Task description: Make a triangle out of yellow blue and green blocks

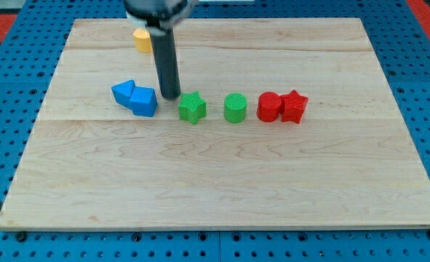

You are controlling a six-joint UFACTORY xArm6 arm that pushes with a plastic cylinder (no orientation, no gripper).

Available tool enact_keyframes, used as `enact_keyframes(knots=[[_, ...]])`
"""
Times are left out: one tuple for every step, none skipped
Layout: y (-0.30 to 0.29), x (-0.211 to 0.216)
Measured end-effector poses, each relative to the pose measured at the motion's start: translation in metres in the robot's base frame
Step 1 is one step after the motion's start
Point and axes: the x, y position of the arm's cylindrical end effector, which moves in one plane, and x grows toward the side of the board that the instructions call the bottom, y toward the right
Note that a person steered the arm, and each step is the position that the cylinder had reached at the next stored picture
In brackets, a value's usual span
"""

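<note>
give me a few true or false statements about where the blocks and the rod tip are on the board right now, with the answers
1. My tip sits between the blue blocks and the green star block. True.
2. The yellow block lies near the view's bottom edge of the wooden board. False: it is near the view's top, behind the rod.
3. The two red blocks are side by side, right of the green cylinder. True.
4. There are three green blocks. False: only two show, a star shape and a cylinder.
5. The blue blocks are the view's rightmost pieces. False: they are leftmost in the row; the red ones are rightmost.
</note>
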Motion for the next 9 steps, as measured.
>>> enact_keyframes(knots=[[-0.016, 0.024], [0.034, 0.025], [0.059, 0.035], [0.075, 0.086], [0.13, 0.071], [0.121, 0.033], [0.121, 0.034], [0.121, 0.052], [0.122, 0.055]])
